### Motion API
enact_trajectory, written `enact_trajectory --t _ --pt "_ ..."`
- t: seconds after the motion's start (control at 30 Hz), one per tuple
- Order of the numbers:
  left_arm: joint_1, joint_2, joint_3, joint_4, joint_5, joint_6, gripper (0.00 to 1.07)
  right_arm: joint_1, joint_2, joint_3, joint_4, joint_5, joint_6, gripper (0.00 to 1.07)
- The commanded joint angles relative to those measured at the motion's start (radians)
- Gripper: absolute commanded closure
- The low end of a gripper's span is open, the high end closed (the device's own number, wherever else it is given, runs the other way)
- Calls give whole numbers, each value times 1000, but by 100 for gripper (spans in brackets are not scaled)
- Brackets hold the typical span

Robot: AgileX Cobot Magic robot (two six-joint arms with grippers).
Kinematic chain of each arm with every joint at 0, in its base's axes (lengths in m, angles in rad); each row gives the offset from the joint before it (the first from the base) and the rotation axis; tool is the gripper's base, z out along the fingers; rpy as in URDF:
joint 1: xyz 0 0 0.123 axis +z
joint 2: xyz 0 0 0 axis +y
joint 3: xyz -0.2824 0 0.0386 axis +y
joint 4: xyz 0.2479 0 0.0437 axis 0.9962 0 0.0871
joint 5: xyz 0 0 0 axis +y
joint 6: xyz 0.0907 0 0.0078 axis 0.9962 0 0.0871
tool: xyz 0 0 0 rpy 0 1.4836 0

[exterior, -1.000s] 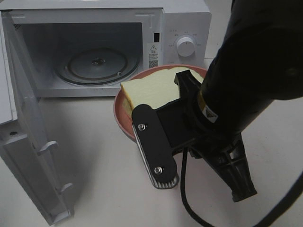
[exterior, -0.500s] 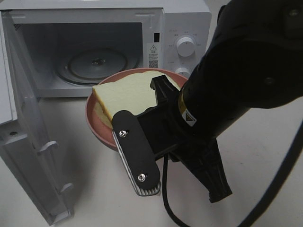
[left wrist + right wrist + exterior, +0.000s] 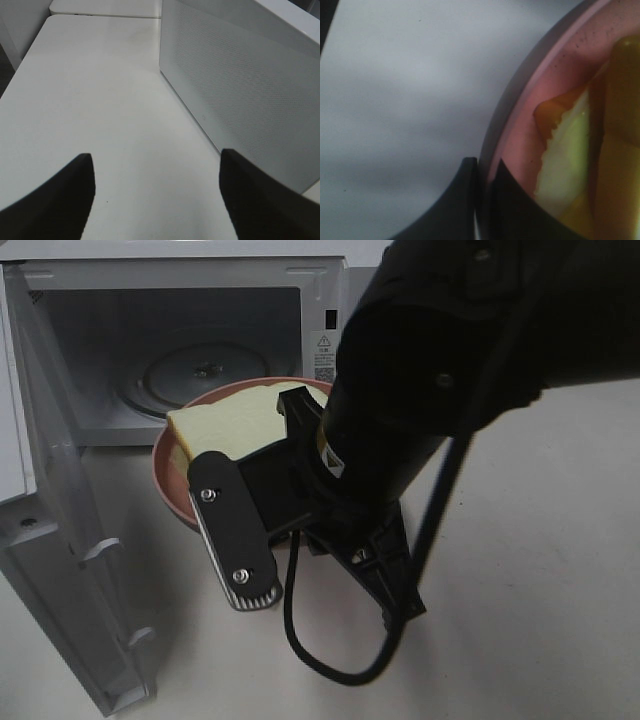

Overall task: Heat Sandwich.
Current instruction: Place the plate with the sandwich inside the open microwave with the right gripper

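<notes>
The right claw (image 3: pixel 484 177) is clenched on the near rim of the round pink plate (image 3: pixel 162 480). One dark finger sits under the edge and the other presses on the inside, with only the rim between them. The sandwich (image 3: pixel 235 425) lies on that plate, with pale yellow filling showing below the top slice of white bread. Its near corner is hidden behind the black wrist of the right arm (image 3: pixel 400 410).

The plate is just in front of the open microwave (image 3: pixel 330 300), its far rim overlapping the sill below the glass turntable (image 3: pixel 205 370). The door (image 3: pixel 60 540) stands swung out to the left.

The left claw (image 3: pixel 155 160) is spread wide with nothing in it, over the white table (image 3: pixel 100 100) beside the oven's perforated side wall (image 3: pixel 240 90).
</notes>
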Motion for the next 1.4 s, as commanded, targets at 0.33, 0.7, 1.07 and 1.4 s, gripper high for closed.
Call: enact_trajectory --t 0.33,0.7,1.07,1.4 --pt "-7 -23 1 -1 5 1 39 -54 156 -197 6 -25 -96 107" --pt "-7 -23 1 -1 5 1 39 -107 310 -391 41 3 -176 107" --pt "-7 -23 1 -1 5 1 39 -166 471 -622 116 50 -261 107" --pt "-7 -23 1 -1 5 1 39 -234 623 -856 113 91 -262 107"
